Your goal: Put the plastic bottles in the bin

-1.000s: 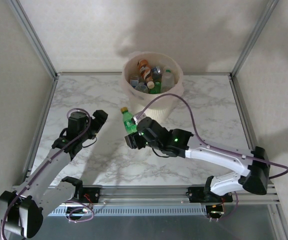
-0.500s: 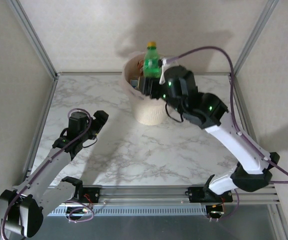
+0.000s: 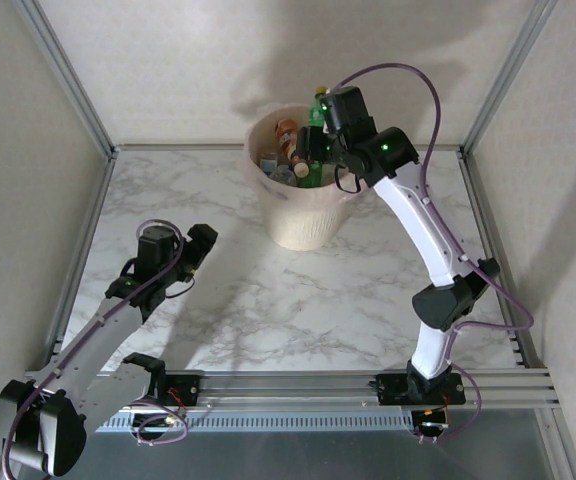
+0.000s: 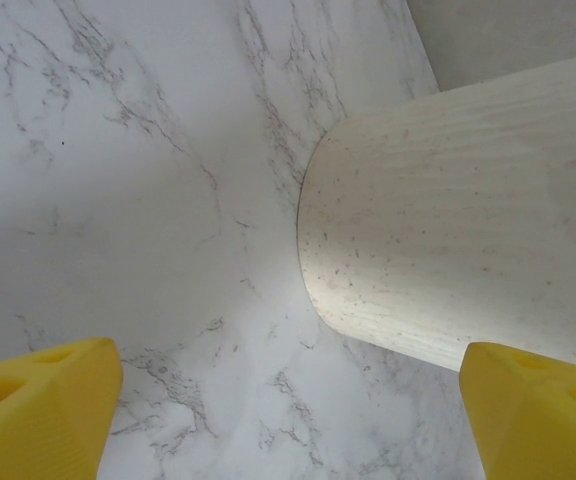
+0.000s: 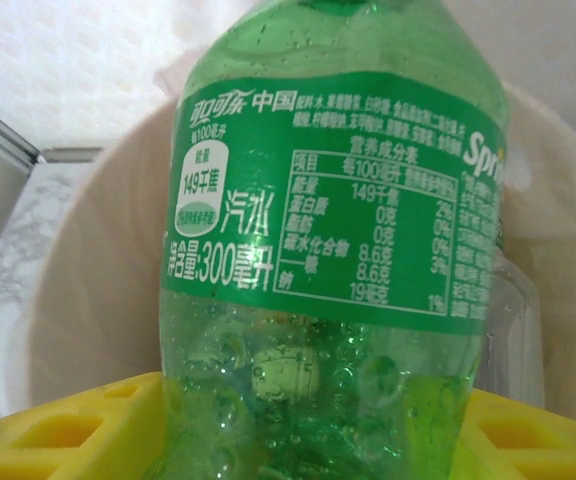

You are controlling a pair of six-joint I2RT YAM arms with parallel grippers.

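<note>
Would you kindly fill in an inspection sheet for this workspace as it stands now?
Surface: white marble table.
Job's things: cream bin at the far side, several bottles inside; one green bottle held over it.
Clutter: nothing seen.
Grippers: left gripper open, empty; right gripper shut on the green bottle.
Cables: purple cable arching above the right arm; another loop on the left arm.
Surroundings: aluminium frame, beige walls.

The cream bin [image 3: 303, 218] stands far centre with bottles [image 3: 286, 160] heaped inside. One green bottle [image 5: 333, 250] is held upright over its opening.
</note>
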